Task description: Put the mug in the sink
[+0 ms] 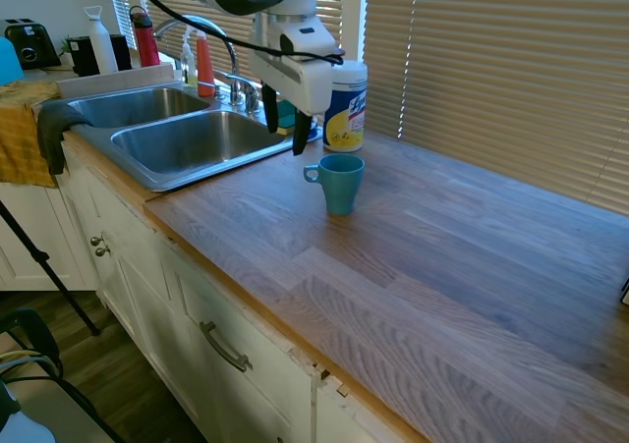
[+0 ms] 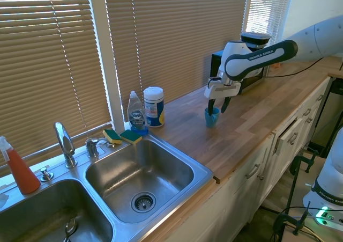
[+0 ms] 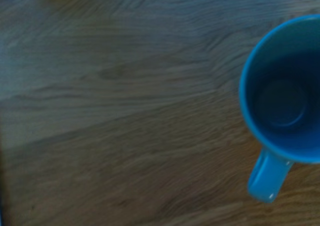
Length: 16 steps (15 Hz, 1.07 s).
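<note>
Mug (image 1: pixel 339 182) teal-blue, upright on the wooden tabletop (image 1: pixel 442 256), handle toward the sink (image 1: pixel 187 140). First exterior view: mug stands near the sink's closer basin, on the wood just past the rim, not in it. White-and-yellow wipes canister (image 1: pixel 345 106) stands behind the mug, near it but apart. Gripper (image 1: pixel 285 127) hangs above the tabletop between mug and sink, higher than the mug's rim, fingers (image 1: pixel 301 134) dark, spread apart, holding nothing. Red bottle (image 1: pixel 204 65) and faucet (image 1: pixel 201 30) behind the sink; yellow cloth (image 1: pixel 25 134) draped over the sink's far end.

Second exterior view: sink (image 2: pixel 161 145) double-basin, steel, both basins without the mug. Mug (image 2: pixel 211 116) sits on the tabletop (image 2: pixel 252 113) well away from the sink, past the canister (image 2: pixel 154 107). Gripper (image 2: pixel 218 103) directly over the mug area, fingers (image 2: pixel 226 103) open, one seeming to reach down at the mug's rim; contact cannot be told. Dish soap bottle (image 2: pixel 137 113) and two yellow-green sponges (image 2: pixel 122 136) at the sink's back rim, beside the canister. Chrome faucet (image 2: pixel 65 143) between the basins; orange spray bottle (image 2: pixel 19 168) behind the left basin.

Wrist view: mug (image 3: pixel 282 90) seen from above, empty, handle (image 3: pixel 268 178) visible, resting on wood grain tabletop (image 3: pixel 115 116). Blurry.
</note>
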### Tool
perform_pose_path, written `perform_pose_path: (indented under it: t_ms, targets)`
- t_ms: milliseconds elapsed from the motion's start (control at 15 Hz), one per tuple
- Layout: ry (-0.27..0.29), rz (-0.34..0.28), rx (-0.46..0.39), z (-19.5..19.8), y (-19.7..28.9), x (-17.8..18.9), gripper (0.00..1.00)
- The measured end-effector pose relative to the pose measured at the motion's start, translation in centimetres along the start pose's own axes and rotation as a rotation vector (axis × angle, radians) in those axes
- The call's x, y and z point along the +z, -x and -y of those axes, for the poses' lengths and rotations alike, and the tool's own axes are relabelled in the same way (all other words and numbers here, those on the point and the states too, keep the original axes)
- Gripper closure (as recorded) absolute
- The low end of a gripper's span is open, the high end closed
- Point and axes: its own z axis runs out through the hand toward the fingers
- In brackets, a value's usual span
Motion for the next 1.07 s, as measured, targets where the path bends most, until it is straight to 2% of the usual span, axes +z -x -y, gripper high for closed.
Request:
perform_pose_path:
  t_ms: [467,667,867,933,1067]
  targets:
    - [0.004,-0.031,0.259,-0.7,-6.4,1.3,0.0]
    - [0.018,-0.038,0.32,-1.3,-7.7,2.3,0.0]
    - [0.037,-0.039,0.345,-1.7,-8.5,3.9,0.0]
    - [0.043,-0.04,0.349,-1.7,-8.7,4.5,1.0]
    - [0.061,-0.035,0.352,-1.7,-9.0,5.8,1.0]
